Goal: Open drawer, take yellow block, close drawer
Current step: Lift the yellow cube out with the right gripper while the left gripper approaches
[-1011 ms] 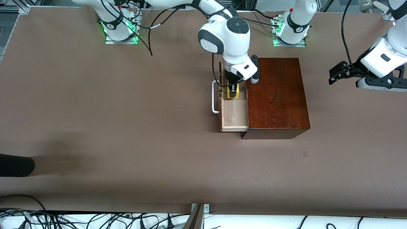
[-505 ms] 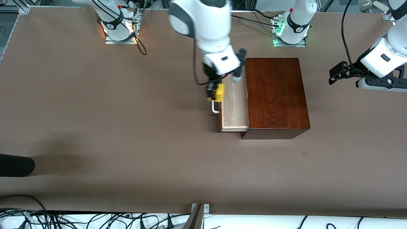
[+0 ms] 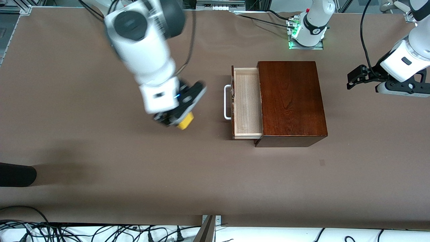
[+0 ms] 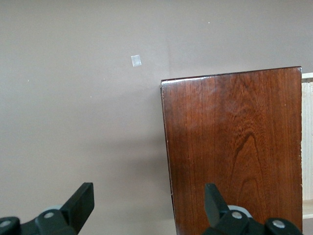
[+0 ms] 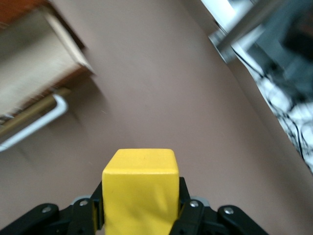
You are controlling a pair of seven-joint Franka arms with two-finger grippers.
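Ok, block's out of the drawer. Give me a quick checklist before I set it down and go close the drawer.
1. Yellow block gripped in right claw: ok.
2. Block clear of the drawer, over bare table: ok.
3. Drawer interior holds nothing: ok.
4. Drawer shut: not ok, it stands pulled out.
5. White handle free to push: ok.
6. Left claw open, waiting by the wooden box: ok.
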